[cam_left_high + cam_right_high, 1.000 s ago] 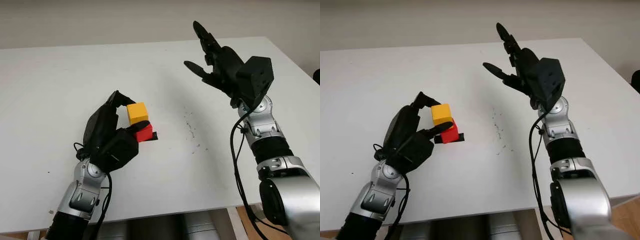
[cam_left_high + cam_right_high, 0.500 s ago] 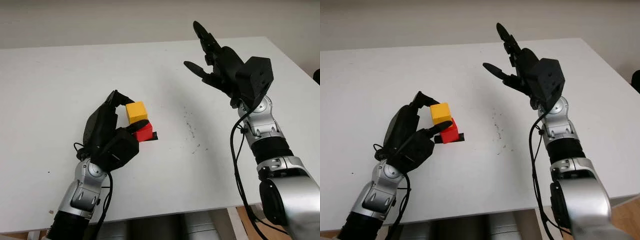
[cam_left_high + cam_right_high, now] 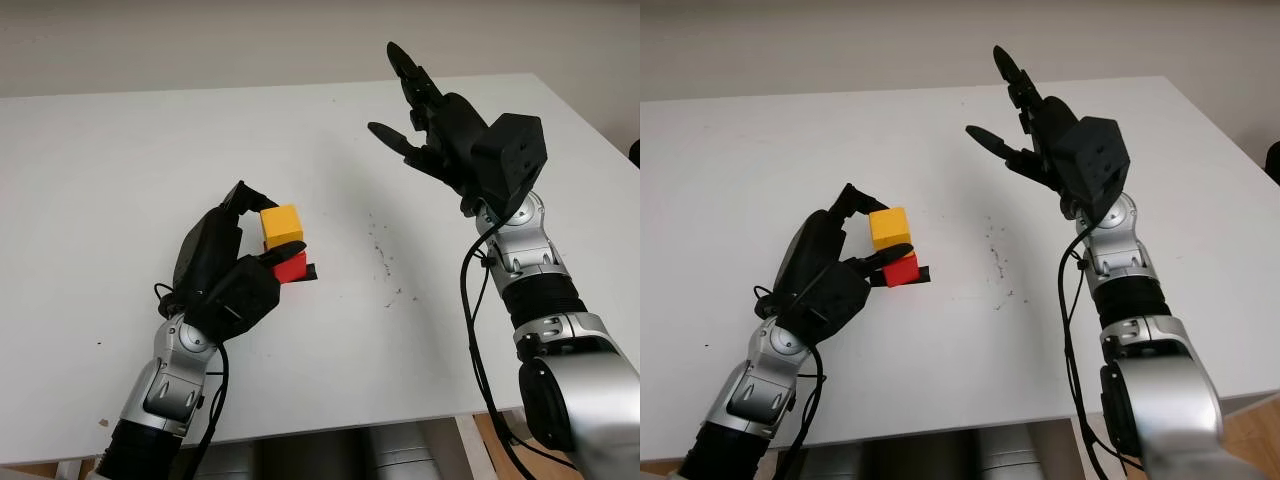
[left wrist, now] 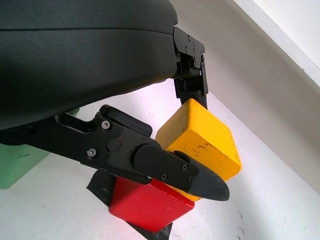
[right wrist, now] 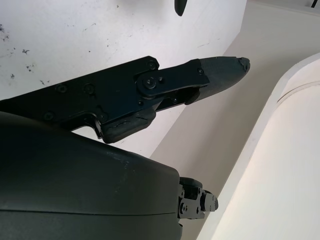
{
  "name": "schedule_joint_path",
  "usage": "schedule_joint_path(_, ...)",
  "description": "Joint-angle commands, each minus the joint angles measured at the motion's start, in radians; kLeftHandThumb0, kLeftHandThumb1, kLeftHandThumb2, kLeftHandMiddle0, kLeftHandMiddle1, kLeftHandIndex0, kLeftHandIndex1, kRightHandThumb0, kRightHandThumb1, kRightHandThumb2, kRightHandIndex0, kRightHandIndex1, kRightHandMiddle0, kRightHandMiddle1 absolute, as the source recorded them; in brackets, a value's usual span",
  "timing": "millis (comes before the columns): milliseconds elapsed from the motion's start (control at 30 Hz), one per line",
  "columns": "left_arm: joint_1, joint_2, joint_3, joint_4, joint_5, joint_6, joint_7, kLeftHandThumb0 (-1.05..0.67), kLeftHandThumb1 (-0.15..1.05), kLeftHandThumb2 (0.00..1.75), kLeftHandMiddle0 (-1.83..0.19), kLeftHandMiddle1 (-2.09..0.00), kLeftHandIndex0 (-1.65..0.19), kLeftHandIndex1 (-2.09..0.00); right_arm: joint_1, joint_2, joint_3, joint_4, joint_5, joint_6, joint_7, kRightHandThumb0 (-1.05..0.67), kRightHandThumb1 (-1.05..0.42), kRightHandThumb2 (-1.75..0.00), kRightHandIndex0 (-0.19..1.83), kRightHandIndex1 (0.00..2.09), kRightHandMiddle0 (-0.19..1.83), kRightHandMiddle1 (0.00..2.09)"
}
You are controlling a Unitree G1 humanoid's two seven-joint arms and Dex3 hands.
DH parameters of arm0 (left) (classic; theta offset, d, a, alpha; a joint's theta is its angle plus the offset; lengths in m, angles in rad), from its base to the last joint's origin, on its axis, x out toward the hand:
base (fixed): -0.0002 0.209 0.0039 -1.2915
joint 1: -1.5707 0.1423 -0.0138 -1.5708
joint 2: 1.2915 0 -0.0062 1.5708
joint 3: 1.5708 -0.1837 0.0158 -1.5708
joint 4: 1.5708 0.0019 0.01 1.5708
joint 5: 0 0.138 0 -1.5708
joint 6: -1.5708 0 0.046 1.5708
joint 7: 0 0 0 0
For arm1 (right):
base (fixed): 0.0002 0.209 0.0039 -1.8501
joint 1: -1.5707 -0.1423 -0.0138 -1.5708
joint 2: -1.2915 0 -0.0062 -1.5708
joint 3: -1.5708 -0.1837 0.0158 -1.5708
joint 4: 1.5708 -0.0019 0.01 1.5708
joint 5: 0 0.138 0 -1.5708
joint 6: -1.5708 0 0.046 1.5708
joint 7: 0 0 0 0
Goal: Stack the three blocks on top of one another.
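Centrally on the table (image 3: 100, 150), the left hand (image 3: 225, 275) pinches a yellow block (image 3: 282, 225) atop a red block (image 3: 291, 266); the right hand (image 3: 440, 125) hangs open above the far right edge.

Head stereo pair overhead; wrist cameras close-up.

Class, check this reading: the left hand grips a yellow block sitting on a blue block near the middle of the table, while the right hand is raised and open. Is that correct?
Not quite. The block under the yellow block is red, not blue: the left wrist view shows the red block plainly. The rest stands: the left hand grips the yellow block, and the right hand is raised above the table, open.
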Motion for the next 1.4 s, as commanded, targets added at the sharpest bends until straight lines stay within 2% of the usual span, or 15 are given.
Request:
schedule_joint_path(0, 0.005, -0.005, -0.004, -0.014, -0.004, 0.001, -0.005, -0.32, 1.05, 0.07, -0.16, -0.05, -0.33, -1.59, 0.001, -0.001, 0.002, -0.005, -0.005, -0.011, -0.006, -0.80, -1.05, -0.19, -0.17, 0.05, 0.00, 0.05)
schedule_joint_path(200, 0.010, 0.008, -0.015, -0.024, 0.040, 0.027, -0.001, -0.31, 1.04, 0.06, -0.14, -0.05, -0.31, -1.59, 0.002, 0.000, 0.000, -0.013, -0.003, 0.002, -0.007, -0.79, -1.05, -0.18, -0.17, 0.05, 0.00, 0.05)
schedule_joint_path(233, 0.009, 0.020, -0.030, -0.032, 0.077, 0.049, -0.007, -0.40, 1.02, 0.05, -0.09, -0.04, -0.24, -1.35, 0.002, -0.001, 0.000, -0.013, -0.002, 0.001, -0.006, -0.79, -1.05, -0.18, -0.17, 0.06, 0.00, 0.05)
schedule_joint_path(267, 0.007, 0.028, -0.042, -0.038, 0.106, 0.066, -0.014, -0.52, 1.01, 0.05, -0.03, -0.04, -0.21, -0.94, 0.002, -0.001, -0.001, -0.012, -0.001, 0.001, -0.004, -0.79, -1.05, -0.18, -0.17, 0.05, 0.00, 0.05)
schedule_joint_path(333, 0.002, 0.043, -0.067, -0.052, 0.167, 0.110, -0.033, -0.65, 1.01, 0.06, 0.06, -0.04, -0.21, -0.40, 0.000, 0.000, -0.002, -0.010, 0.002, 0.000, -0.002, -0.79, -1.05, -0.18, -0.17, 0.05, 0.00, 0.05)
schedule_joint_path(367, -0.001, 0.050, -0.078, -0.057, 0.197, 0.130, -0.042, -0.74, 1.03, 0.07, 0.13, -0.02, -0.09, -0.24, -0.001, -0.001, -0.001, -0.010, 0.001, 0.003, -0.003, -0.79, -1.05, -0.18, -0.17, 0.06, 0.00, 0.05)
schedule_joint_path(433, -0.002, 0.058, -0.091, -0.063, 0.234, 0.154, -0.053, -0.81, 1.04, 0.07, 0.18, 0.00, 0.05, -0.09, -0.001, 0.000, -0.002, -0.011, 0.001, 0.006, -0.003, -0.81, -1.05, -0.18, -0.16, 0.06, 0.01, 0.06)
schedule_joint_path(633, 0.004, 0.067, -0.095, -0.062, 0.266, 0.159, -0.053, -0.83, 1.03, 0.06, 0.19, 0.00, 0.18, -0.02, 0.000, -0.002, -0.002, -0.012, 0.002, 0.004, -0.002, -0.80, -1.05, -0.18, -0.16, 0.06, 0.01, 0.06)
schedule_joint_path(800, 0.009, 0.074, -0.088, -0.088, 0.262, 0.171, -0.081, -0.84, 1.03, 0.05, 0.19, 0.00, 0.19, 0.00, -0.002, -0.001, -0.002, -0.010, 0.002, 0.006, -0.001, -0.81, -1.05, -0.18, -0.16, 0.05, 0.01, 0.06)
schedule_joint_path(933, 0.027, 0.081, -0.072, -0.147, 0.236, 0.167, -0.119, -0.87, 1.04, 0.06, 0.19, 0.00, 0.19, 0.00, -0.002, -0.001, -0.003, -0.010, 0.006, 0.006, 0.003, -0.80, -1.05, -0.17, -0.17, 0.05, 0.01, 0.06)
schedule_joint_path(1067, 0.063, 0.073, -0.022, -0.272, 0.142, 0.145, -0.174, -0.91, 1.02, 0.05, 0.19, 0.00, 0.19, 0.00, -0.002, -0.003, -0.001, -0.003, -0.001, -0.009, -0.001, -0.79, -1.05, -0.18, -0.16, 0.06, 0.01, 0.06)
schedule_joint_path(1233, 0.113, 0.074, 0.111, -0.487, -0.102, 0.152, -0.315, -1.00, 1.03, 0.05, 0.19, 0.00, 0.19, 0.00, -0.005, -0.003, -0.004, 0.001, 0.004, 0.000, 0.002, -0.80, -1.05, -0.17, -0.16, 0.05, 0.01, 0.06)
schedule_joint_path(1367, 0.115, 0.076, 0.222, -0.557, -0.235, 0.089, -0.321, -0.97, 1.04, 0.06, 0.19, 0.00, 0.19, 0.00, -0.008, -0.001, -0.004, 0.007, 0.003, 0.000, 0.001, -0.80, -1.05, -0.17, -0.17, 0.05, 0.01, 0.05)
